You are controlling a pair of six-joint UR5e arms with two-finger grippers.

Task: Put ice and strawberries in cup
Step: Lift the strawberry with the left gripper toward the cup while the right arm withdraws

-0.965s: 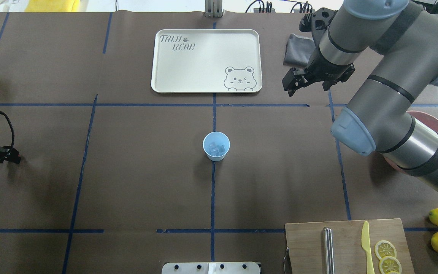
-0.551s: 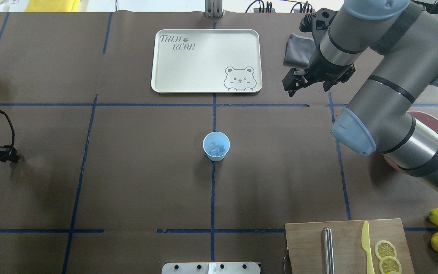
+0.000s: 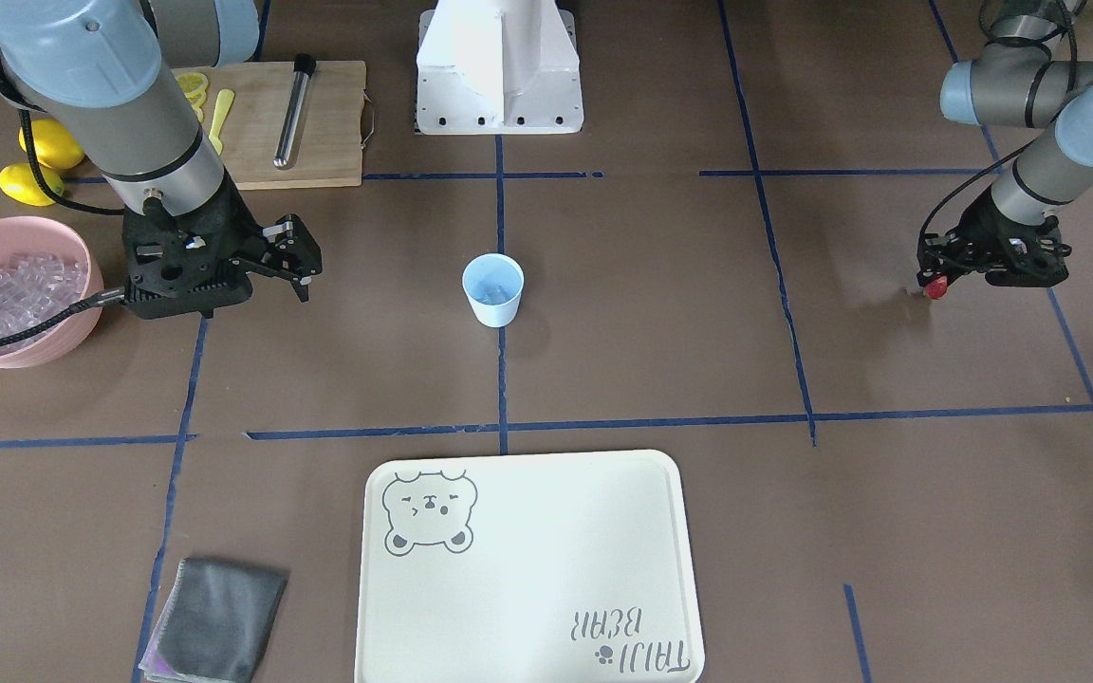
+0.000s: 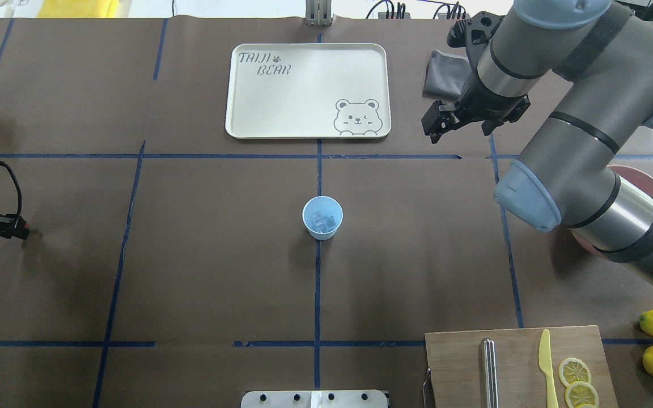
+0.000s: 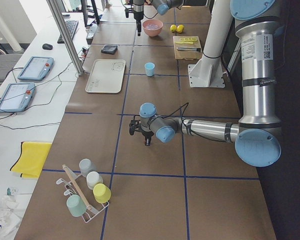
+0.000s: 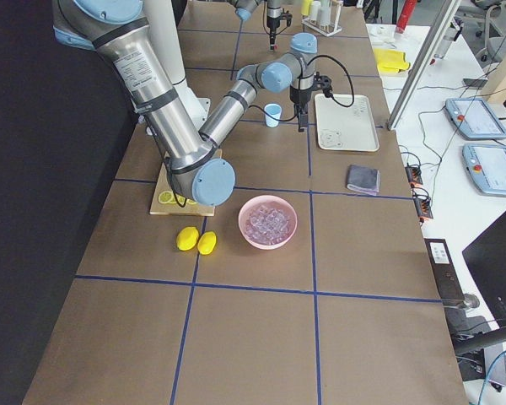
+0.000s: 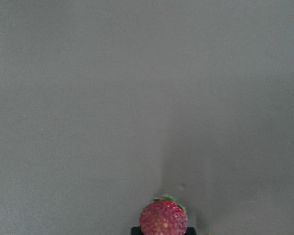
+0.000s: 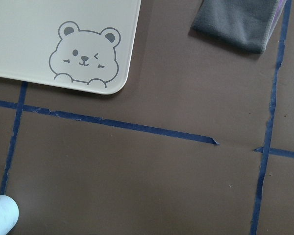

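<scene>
Nearest you, the tray (image 3: 527,569) lies flat at the middle of your edge of the desk (image 3: 698,360). A grey cloth (image 3: 214,621) lies apart from it, toward the corner on the robot's right.

Farther in, the cup (image 3: 492,289) stands upright at the middle of the desk, on a blue tape line and well apart from both arms. A few cubes of ice (image 4: 322,222) sit in its bottom. Level with the cup, toward the robot's right end, the right jaws hang high over the desk from the right arm (image 3: 129,123); they stand parted with nothing between them. Just beside that arm, at the right end, the pink bowl (image 3: 34,351) holds a heap of more ice.

Toward the opposite end, the left jaws, on the left arm (image 3: 1030,190), are closed on the strawberry (image 3: 933,286). It is pinched at their tips close to the desk surface, well apart from the cup. Your left wrist view shows the berry's green top against bare desk.

Farthest from you, along the robot's edge, lie 2 lemons (image 3: 29,183). Beside them is the board (image 3: 319,142) carrying a steel rod (image 3: 290,109), a yellow knife (image 3: 221,119) and lemon slices (image 3: 191,87). The white base (image 3: 499,66) stands at the middle of that edge.
</scene>
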